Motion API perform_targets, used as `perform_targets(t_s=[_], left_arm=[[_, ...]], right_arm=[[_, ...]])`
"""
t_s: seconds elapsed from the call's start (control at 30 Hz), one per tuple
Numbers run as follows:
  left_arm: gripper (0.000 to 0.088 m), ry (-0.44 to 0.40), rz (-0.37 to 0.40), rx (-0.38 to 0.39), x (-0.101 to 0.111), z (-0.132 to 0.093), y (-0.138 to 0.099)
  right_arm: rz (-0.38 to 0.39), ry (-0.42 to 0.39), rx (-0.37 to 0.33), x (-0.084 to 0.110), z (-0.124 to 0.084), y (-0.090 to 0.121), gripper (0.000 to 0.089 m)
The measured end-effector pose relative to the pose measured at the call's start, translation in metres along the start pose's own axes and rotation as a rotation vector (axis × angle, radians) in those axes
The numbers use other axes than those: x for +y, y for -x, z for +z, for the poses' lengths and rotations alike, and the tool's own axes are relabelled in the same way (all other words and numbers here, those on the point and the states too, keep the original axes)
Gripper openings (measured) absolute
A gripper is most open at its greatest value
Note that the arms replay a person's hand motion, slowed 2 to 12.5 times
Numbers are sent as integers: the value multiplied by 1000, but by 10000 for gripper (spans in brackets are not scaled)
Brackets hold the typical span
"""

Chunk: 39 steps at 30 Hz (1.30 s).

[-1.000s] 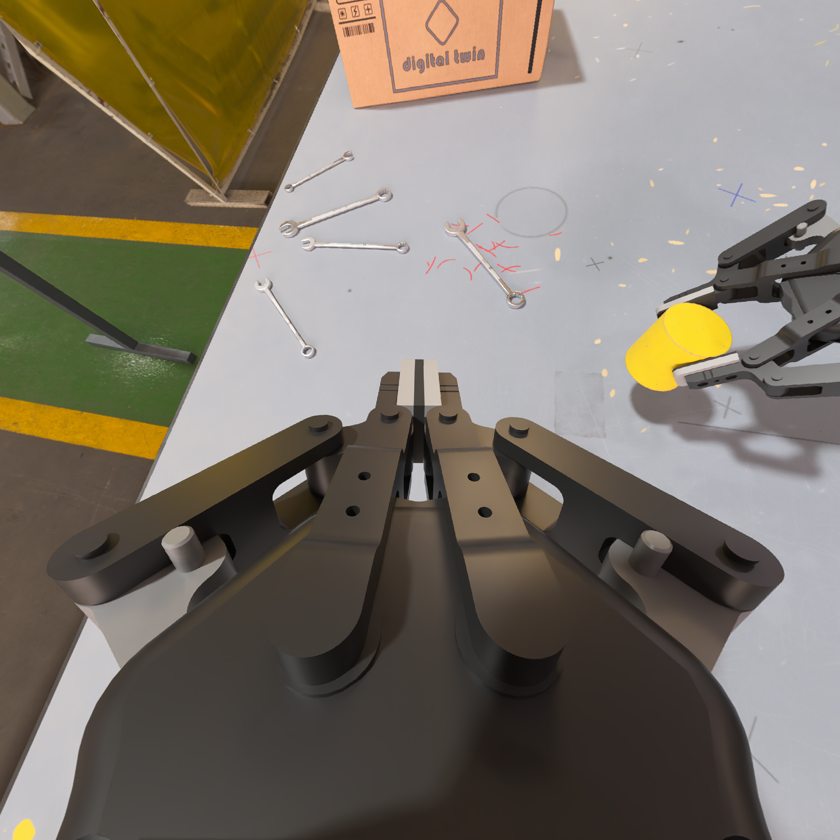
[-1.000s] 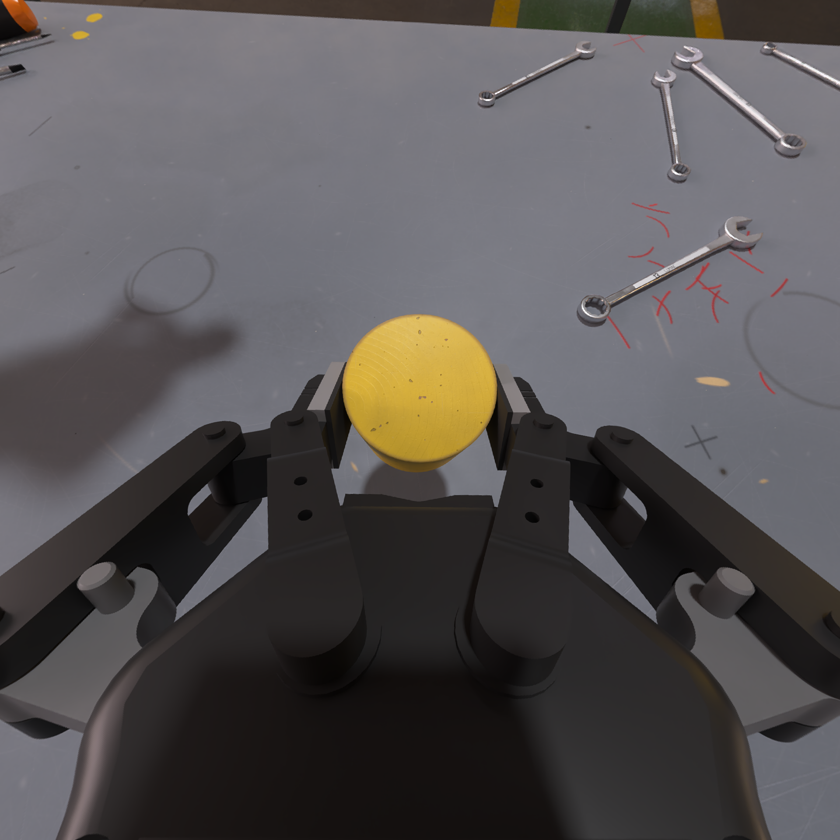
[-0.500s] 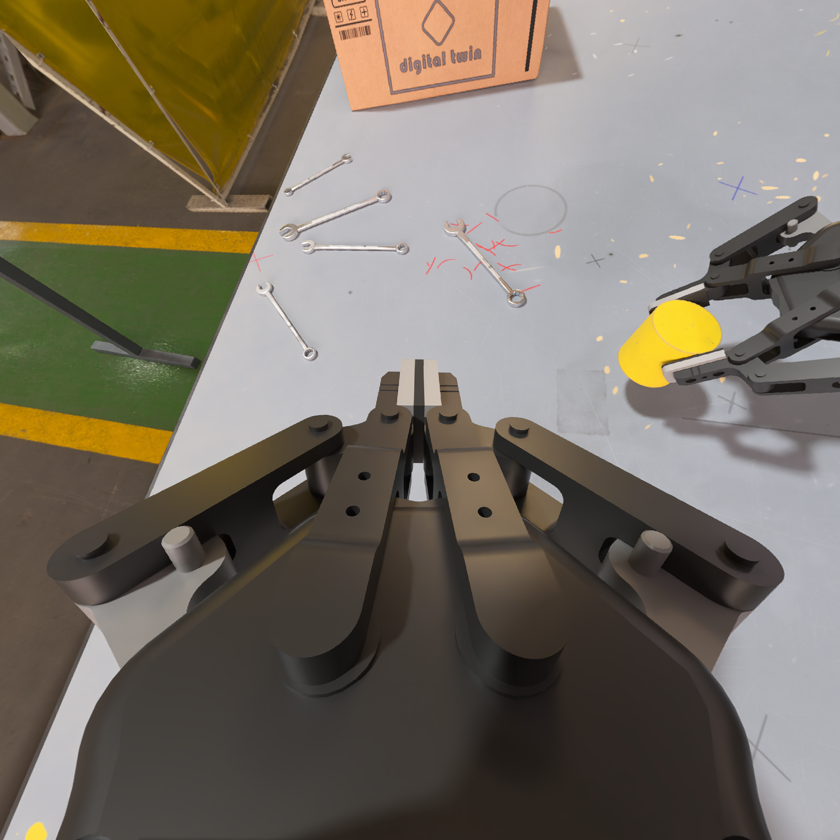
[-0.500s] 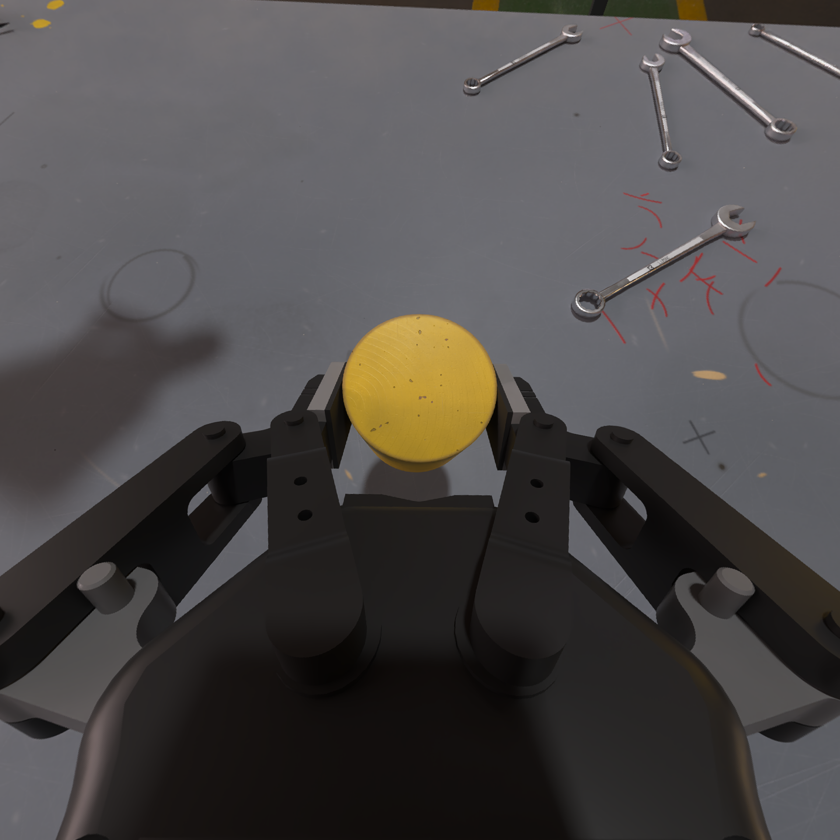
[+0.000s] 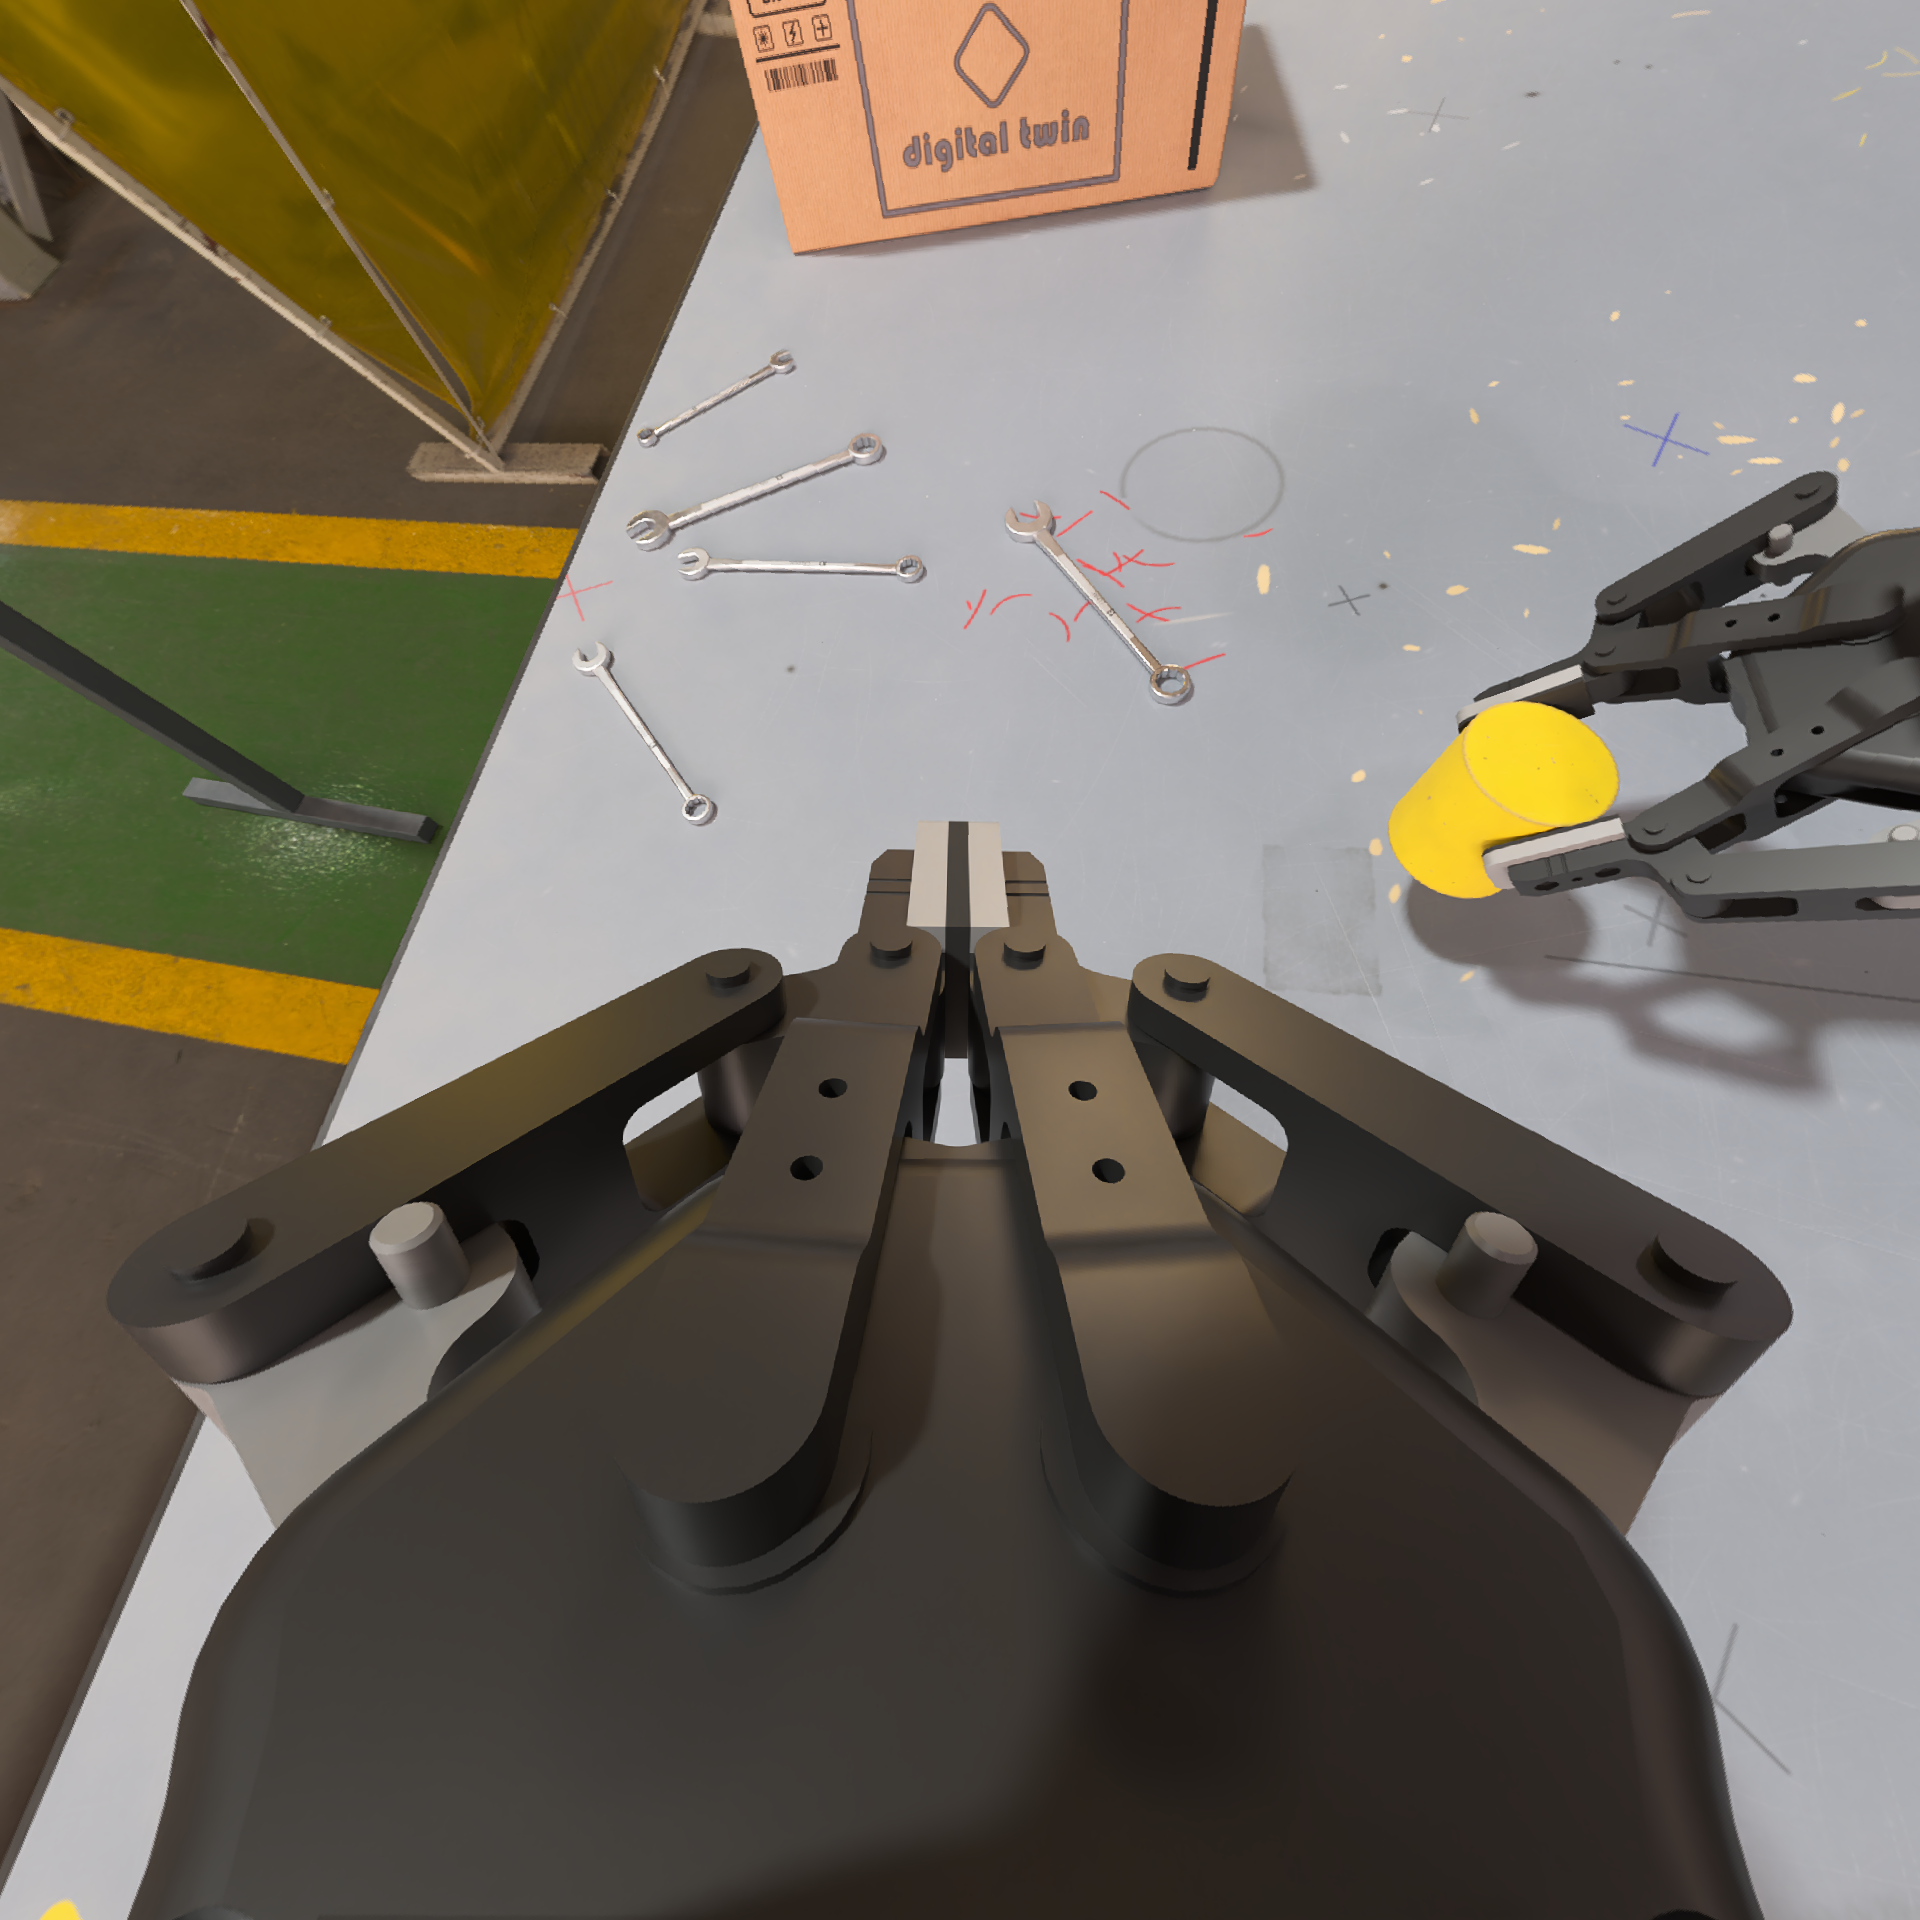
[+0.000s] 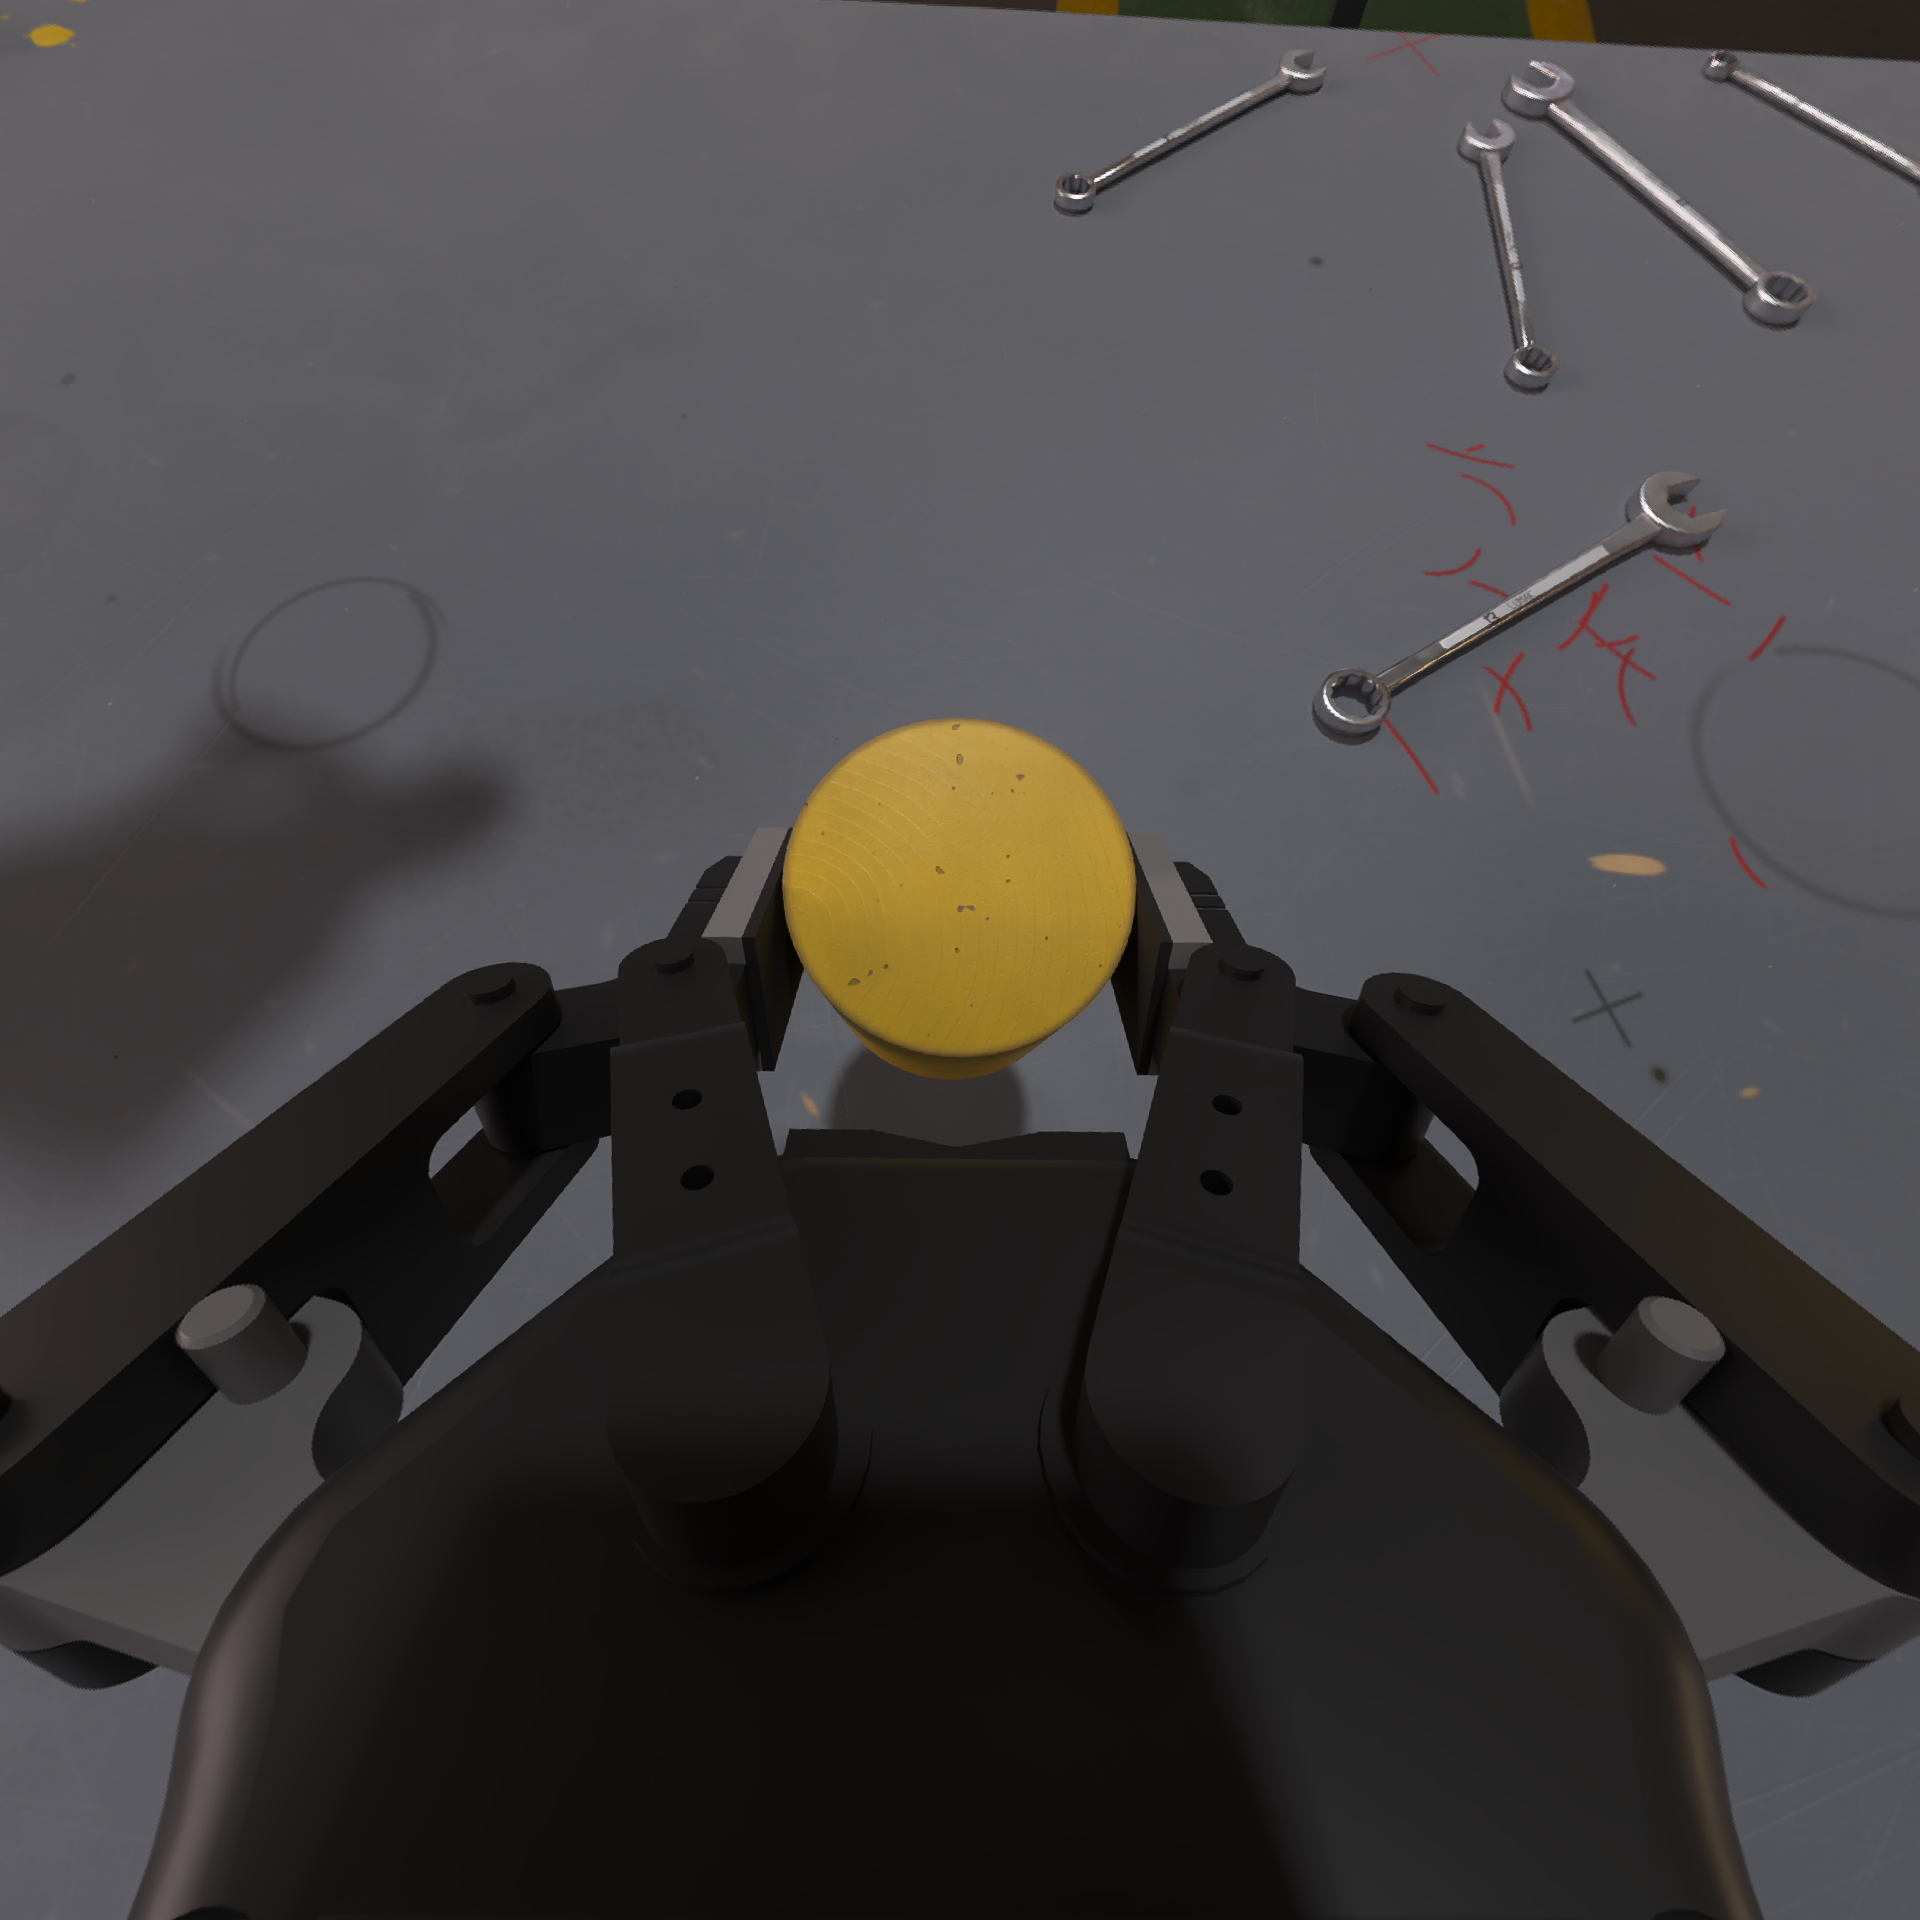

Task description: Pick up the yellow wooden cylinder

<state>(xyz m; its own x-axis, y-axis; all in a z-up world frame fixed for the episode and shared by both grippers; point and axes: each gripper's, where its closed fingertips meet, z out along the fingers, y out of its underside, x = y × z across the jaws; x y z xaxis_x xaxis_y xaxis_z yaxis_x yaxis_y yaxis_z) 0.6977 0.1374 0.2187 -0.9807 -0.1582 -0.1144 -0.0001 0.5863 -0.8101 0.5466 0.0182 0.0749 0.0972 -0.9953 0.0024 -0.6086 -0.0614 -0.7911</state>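
The yellow wooden cylinder (image 6: 956, 894) is clamped between the pads of my right gripper (image 6: 958, 902), its round end face towards the camera. It hangs above the grey table, with its shadow below. In the left wrist view the same cylinder (image 5: 1496, 795) shows at the right, held by the right gripper (image 5: 1536, 774) clear of the table. My left gripper (image 5: 958, 883) is shut and empty, pads together, over the table to the left of the cylinder.
Several silver wrenches (image 5: 1099, 601) lie on the table (image 5: 1039, 748) ahead, also in the right wrist view (image 6: 1507, 613). A cardboard box (image 5: 987, 114) stands at the far end. The table's left edge (image 5: 499, 790) drops to a green and yellow floor. A yellow screen (image 5: 343, 177) stands far left.
The right gripper has carried the cylinder a little lower and towards the left gripper. The left gripper has stayed shut and nearly still.
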Motion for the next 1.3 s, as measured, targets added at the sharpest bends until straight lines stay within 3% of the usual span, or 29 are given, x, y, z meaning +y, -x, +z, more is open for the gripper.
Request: perform_targets(t_s=[1.3], left_arm=[[0,-14,-5,6,-1,1,0]], right_arm=[[-8,108,74,-5,2,1,508]])
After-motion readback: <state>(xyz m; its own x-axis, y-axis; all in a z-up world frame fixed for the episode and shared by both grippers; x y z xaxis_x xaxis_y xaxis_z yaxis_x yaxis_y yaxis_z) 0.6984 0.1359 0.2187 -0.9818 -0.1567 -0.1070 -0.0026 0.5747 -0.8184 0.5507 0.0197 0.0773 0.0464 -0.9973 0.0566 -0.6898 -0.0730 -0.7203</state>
